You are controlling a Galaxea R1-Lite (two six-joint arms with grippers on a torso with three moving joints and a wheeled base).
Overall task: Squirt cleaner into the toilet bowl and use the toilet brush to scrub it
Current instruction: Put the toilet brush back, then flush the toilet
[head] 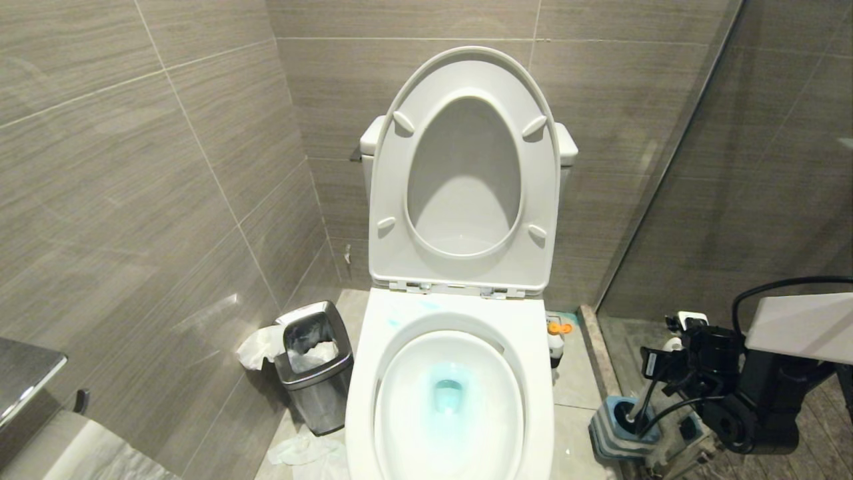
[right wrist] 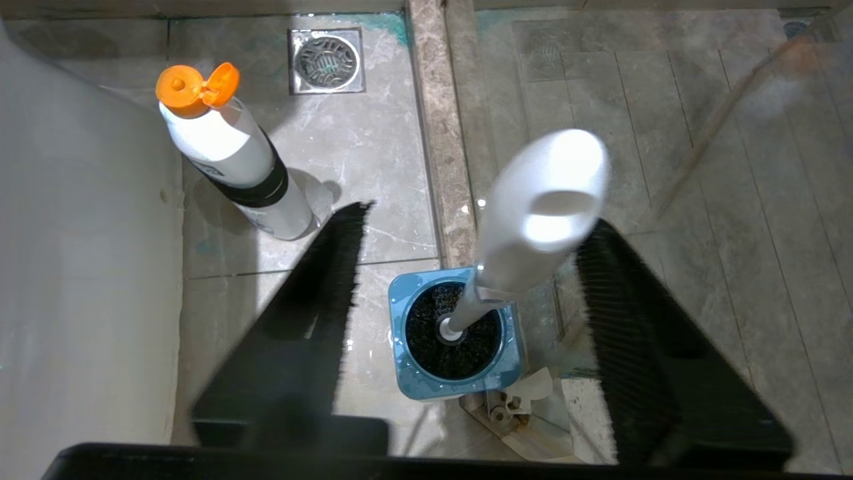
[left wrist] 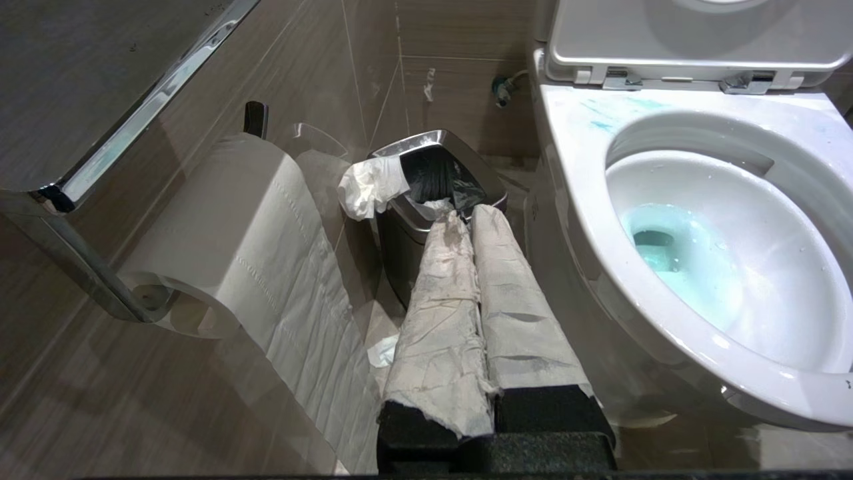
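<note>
Fingers [right wrist: 586, 300] apart — brush [right wrist: 540, 200] between

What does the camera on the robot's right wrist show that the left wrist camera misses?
Only the right wrist view shows the toilet brush standing head-down in its blue holder, with the right gripper open around the handle, fingers apart on either side. It also shows the cleaner with its orange cap flipped open, and a floor drain.

Only the left wrist view shows the toilet bowl with blue-tinted water, the steel bin, the paper roll and the shut left gripper.

Both share the grey tiled floor.
</note>
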